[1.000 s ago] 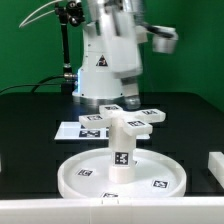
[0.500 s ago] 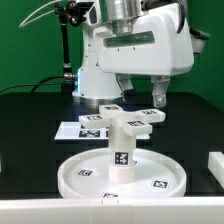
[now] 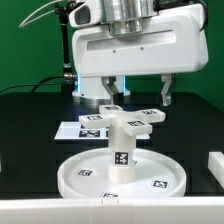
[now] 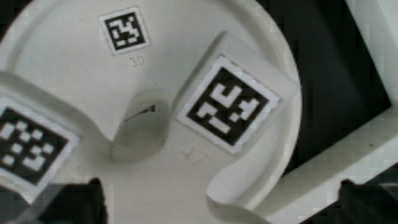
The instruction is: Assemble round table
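The large round disc point(image 3: 68, 178) lies flat on the black table. The short cylinder leg point(image 3: 121, 150) stands upright at its middle. The cross-shaped foot point(image 3: 133, 116) rests on top of the leg. My gripper point(image 3: 138, 98) hangs just above the foot, open and empty, with one finger point(image 3: 108, 93) on each side of it. In the wrist view the foot point(image 4: 169, 110) fills the frame with its tags, the disc's rim point(image 4: 347, 170) shows beneath, and my gripper point(image 4: 217, 205) has only dark fingertips point(image 4: 63, 200) showing at the picture's corners.
The marker board point(image 3: 88, 128) lies behind the disc toward the exterior view's left. A plain white block point(image 3: 214, 165) sits at the exterior view's right edge. The arm's base point(image 3: 95, 70) stands at the back.
The hand has turned about its vertical axis to face the camera broadside, and the open fingers hang close over the foot. The table parts have not moved.
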`<state>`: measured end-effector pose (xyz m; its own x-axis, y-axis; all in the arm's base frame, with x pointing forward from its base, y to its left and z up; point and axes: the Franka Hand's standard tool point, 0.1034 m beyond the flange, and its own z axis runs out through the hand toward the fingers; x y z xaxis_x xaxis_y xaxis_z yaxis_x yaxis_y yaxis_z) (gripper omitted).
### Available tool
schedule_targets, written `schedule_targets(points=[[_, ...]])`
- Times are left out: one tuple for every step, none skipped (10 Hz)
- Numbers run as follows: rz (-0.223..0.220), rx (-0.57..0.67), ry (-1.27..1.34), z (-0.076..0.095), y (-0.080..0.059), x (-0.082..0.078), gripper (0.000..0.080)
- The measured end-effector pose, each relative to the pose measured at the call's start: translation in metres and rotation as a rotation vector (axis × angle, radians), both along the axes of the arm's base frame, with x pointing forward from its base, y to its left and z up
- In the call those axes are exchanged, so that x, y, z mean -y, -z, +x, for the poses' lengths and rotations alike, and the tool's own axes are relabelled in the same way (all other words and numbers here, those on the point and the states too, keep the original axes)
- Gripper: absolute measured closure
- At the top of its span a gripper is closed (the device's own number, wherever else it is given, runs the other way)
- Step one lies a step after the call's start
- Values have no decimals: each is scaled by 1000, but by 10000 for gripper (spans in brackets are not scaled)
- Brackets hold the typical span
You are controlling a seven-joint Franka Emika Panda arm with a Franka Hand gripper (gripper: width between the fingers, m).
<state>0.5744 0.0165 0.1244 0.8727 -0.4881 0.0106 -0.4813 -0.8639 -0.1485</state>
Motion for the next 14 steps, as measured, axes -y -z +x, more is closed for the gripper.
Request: schedule_targets(points=[[-6,0,-101,2,-2,-2,150],[-17,-2,-256,1,-4,-2,150],[-23,11,-324,3,-6,-1,150],[-29,19,-393,3,-5,0,150],[-34,28,-467,2,-5,1,150],[-39,36,-528,2,-5,1,150],[-43,42,-582,2,-5,1,150],[-58,62,-769,2,-4,5,150],[-77,80,-942,2,-3,7,150],[-94,80,-1042,2,-3,5,150],[-110,79,-1129,1,-3,3,150],[-114,85,-1183,1,-3,8,150],[-123,86,-1244,1,-3,11,150],[-129,89,-1308,1,-2,12,150]])
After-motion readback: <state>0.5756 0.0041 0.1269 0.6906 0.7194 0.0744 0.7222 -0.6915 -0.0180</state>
